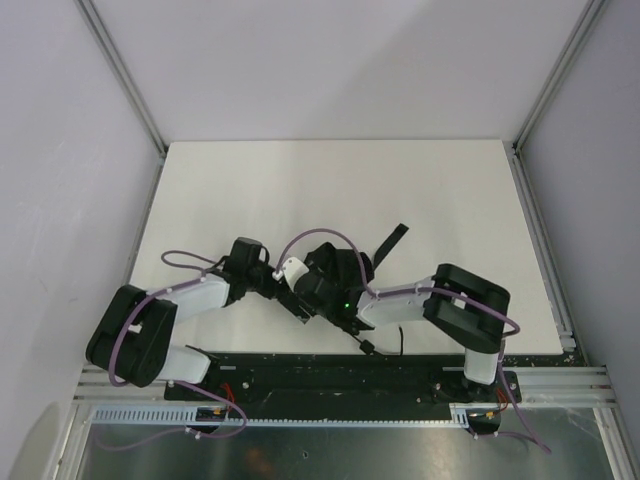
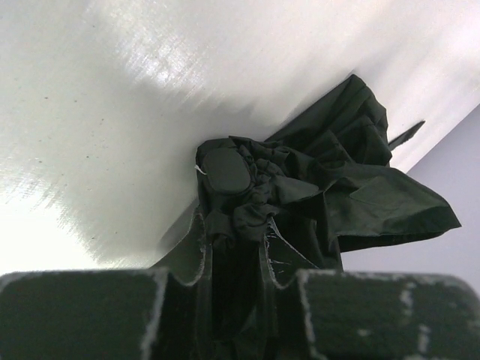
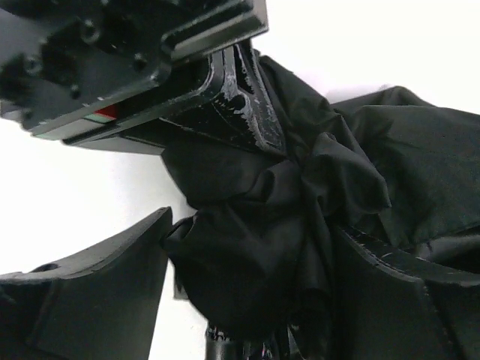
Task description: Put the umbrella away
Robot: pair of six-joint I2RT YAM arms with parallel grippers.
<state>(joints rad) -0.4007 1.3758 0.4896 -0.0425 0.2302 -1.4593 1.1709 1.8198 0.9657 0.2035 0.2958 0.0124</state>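
Left jaws clamped on umbrella [image 2: 352,180], right jaws spread wide

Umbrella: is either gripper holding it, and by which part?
The left gripper is shut on the umbrella, pinching the bunched canopy fabric beside its round cap. The right gripper stands open around the fabric, not gripping.

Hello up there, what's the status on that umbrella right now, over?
Left gripper shut on umbrella, bunched fabric. Right gripper open, straddling same bundle. Canopy loose, not wrapped. Nothing else seen in the way.
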